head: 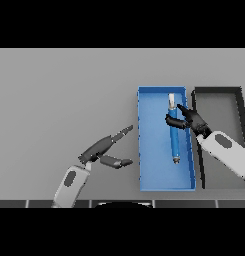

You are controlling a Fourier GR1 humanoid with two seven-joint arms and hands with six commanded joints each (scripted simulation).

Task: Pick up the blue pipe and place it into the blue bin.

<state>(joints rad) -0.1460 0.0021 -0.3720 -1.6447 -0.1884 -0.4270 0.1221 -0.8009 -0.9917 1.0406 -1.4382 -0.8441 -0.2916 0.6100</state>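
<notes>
The blue pipe (173, 136), with pale ends, lies lengthwise inside the blue bin (150, 150) toward its right side. My right hand (190, 119) reaches over the bin's right wall, with its fingers and thumb curled around the pipe's upper part. My left hand (103, 147) hovers over the grey table to the left of the bin, fingers straight and holding nothing.
A dark grey bin (219, 107) stands right beside the blue bin, on its right; my right forearm crosses over it. Grey table surface stretches to the left and behind the bins.
</notes>
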